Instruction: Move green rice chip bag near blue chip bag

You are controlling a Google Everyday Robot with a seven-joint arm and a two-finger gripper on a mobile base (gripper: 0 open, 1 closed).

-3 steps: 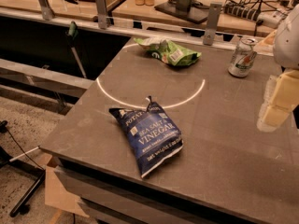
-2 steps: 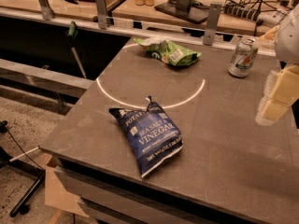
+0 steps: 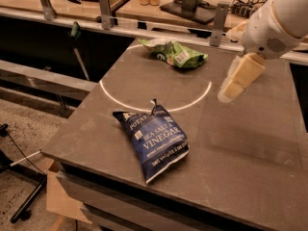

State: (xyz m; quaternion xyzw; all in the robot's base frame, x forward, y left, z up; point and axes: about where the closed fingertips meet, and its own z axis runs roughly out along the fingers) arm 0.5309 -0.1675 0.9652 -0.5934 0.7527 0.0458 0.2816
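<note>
Your gripper (image 3: 226, 93) hangs empty above the surface (image 3: 250, 148); it is open. The green rice chip bag (image 3: 179, 54) lies farther back and to its left in view, long axis crosswise, well apart from the blue chip bag (image 3: 155, 141). Since a second ago, the gripper has swung in toward it; both bags are unmoved.

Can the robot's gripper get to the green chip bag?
Probably yes. The gripper hangs beside the green rice chip bag, and nothing stands between them on the table. The blue chip bag lies nearer the front edge, out of the way.
</note>
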